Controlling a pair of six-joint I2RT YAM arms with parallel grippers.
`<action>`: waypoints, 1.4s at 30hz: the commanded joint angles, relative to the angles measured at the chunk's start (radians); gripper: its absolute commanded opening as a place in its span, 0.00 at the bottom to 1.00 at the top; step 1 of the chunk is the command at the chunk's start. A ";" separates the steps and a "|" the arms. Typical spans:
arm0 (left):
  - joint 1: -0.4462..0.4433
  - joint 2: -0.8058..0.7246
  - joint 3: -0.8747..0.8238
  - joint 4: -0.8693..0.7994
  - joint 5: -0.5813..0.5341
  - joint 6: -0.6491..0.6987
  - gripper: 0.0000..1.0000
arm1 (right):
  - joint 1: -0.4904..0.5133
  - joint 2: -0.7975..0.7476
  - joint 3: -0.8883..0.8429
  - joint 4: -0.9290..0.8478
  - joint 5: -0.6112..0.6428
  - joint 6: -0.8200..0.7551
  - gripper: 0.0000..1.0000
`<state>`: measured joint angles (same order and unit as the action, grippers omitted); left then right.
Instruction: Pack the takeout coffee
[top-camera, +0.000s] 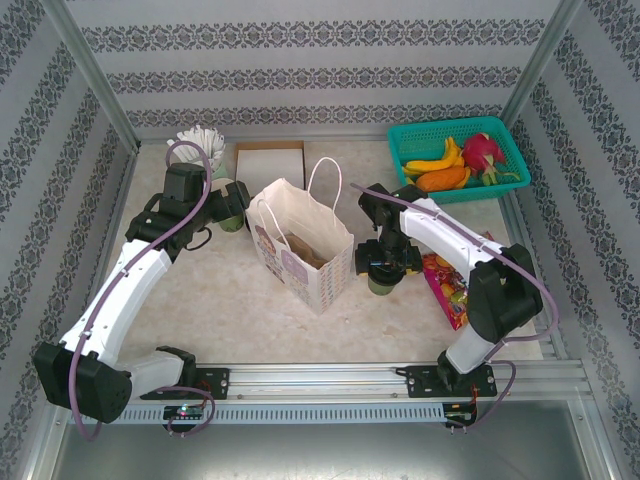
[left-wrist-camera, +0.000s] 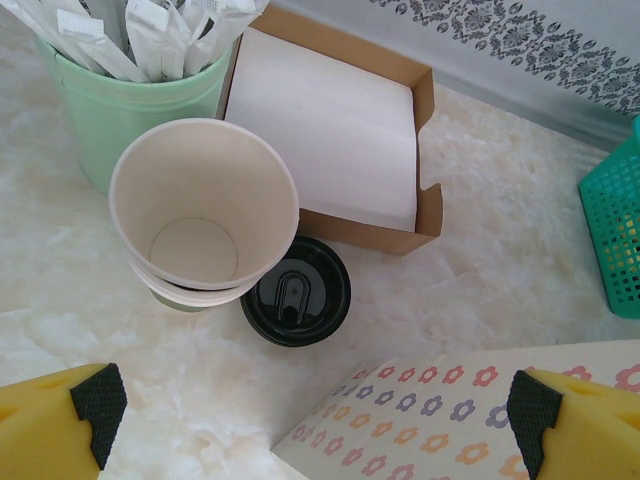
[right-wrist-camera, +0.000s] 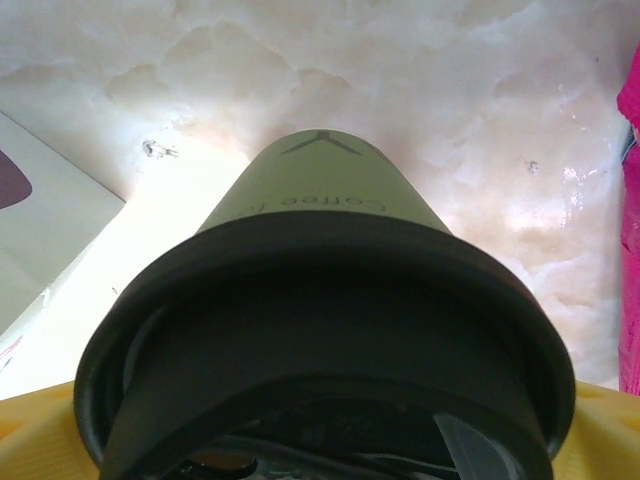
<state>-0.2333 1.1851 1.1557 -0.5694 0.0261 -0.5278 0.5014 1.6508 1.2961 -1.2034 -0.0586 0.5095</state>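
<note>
While my right gripper (top-camera: 385, 262) hangs right of centre in the top view, its jaws stand at their widest, 1 yellow finger (right-wrist-camera: 30, 440) in each lower corner of the wrist view, with the takeout coffee (right-wrist-camera: 320, 200) between them. Its black lid (right-wrist-camera: 320, 330) fills the lower frame. The cup stands upright on the marble table (right-wrist-camera: 480, 120), just right of the paper bag (top-camera: 300, 245). Whether my fingers touch the lid, I cannot tell. My left gripper (left-wrist-camera: 320, 420) is also spread wide and holds nothing. Its 2 black pads (left-wrist-camera: 98, 395) sit low in the frame, below a loose lid (left-wrist-camera: 295, 292) that lies beside the stacked cream cups (left-wrist-camera: 205, 205).
</note>
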 joint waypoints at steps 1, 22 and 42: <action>0.011 0.012 0.007 -0.020 0.003 0.023 1.00 | -0.001 0.015 0.031 -0.033 0.028 -0.021 0.98; 0.015 0.046 0.149 0.009 0.146 0.184 1.00 | -0.014 -0.137 0.050 -0.142 0.032 -0.042 0.73; -0.005 0.385 0.545 -0.371 0.509 0.717 0.78 | 0.080 -0.297 0.333 -0.440 0.121 0.007 0.71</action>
<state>-0.2298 1.5497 1.6547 -0.8616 0.5598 0.1162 0.5682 1.3808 1.5742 -1.5539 0.0158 0.4885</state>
